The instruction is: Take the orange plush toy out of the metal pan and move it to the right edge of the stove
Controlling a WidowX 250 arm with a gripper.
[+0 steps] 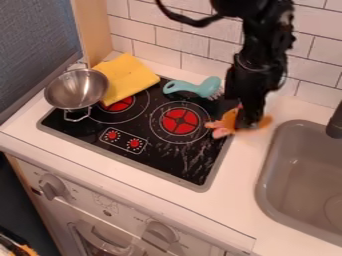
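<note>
A: White tiles line the wall behind a pale counter, with a black stovetop set into it. Where's the gripper?

B: Low, at the stovetop's right edge, between the red-marked burner and the grey sink.

A: And the orange thing?

B: Right at the gripper's tip. Part of it shows on the left, with a pinkish end towards the burner, and more orange shows on the right, over the counter side. The gripper hides its middle.

A: Is it held?

B: I can't tell, nor can I tell how far the gripper is open.

A: What else is about?

B: A teal brush lies behind that burner, left of the arm. Farther left, a yellow cloth lies across the stovetop's back edge, just beside a metal bowl with handles.
</note>
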